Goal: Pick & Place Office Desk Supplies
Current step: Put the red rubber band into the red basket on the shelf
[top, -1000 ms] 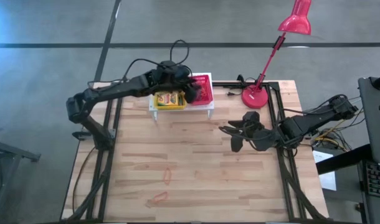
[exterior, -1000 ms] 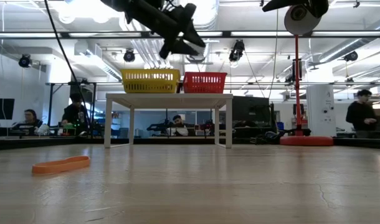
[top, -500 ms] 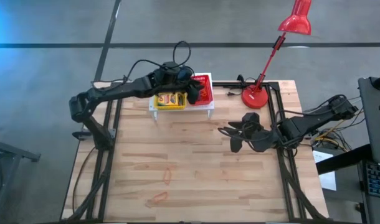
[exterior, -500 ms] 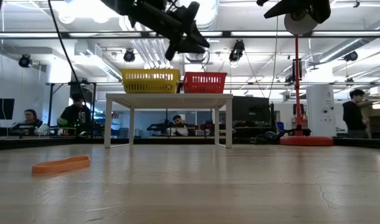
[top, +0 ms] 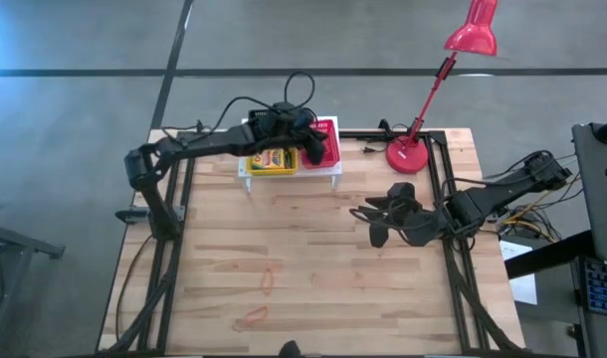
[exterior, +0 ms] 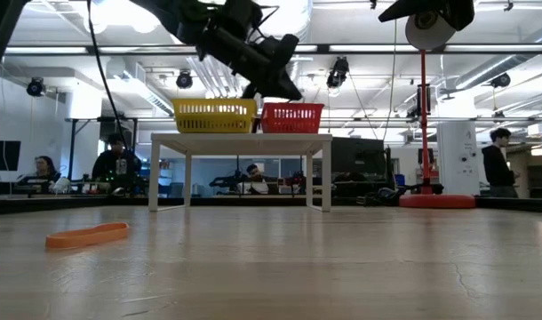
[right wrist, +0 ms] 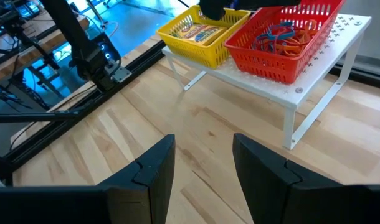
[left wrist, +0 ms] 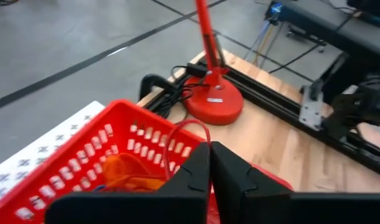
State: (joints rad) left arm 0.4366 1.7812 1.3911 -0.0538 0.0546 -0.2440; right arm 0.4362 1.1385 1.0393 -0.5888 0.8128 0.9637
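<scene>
A yellow mesh basket (top: 271,159) with a crayon box (right wrist: 199,32) and a red mesh basket (top: 328,149) with rubber bands (right wrist: 280,38) stand side by side on the white stand (exterior: 240,138) at the table's far edge. My left gripper (left wrist: 209,155) hangs shut just above the red basket (left wrist: 84,162). A thin red-orange band loop (left wrist: 191,127) rises from the basket right at its fingertips. My right gripper (top: 368,223) waits open above the table's right half. Two orange bands (top: 268,280) (top: 252,318) lie on the near table. My left gripper points slantwise down over the red basket with its fingers (left wrist: 193,171) together. The band loop's upper end (left wrist: 205,140) stands right at the fingertips; I cannot tell whether the fingers pinch it or only stand beside it.
The red desk lamp's base (top: 407,156) sits at the far right beside the stand, its arm leaning out over the far edge. A black cable (left wrist: 171,84) lies by the base. Bare wood stretches between the stand and the near bands. People sit at desks beyond the table.
My left gripper has moved toward the table's right edge, from the gap between the two baskets to over the red basket, sinking slightly, and its fingers have shut. My right gripper has kept still.
</scene>
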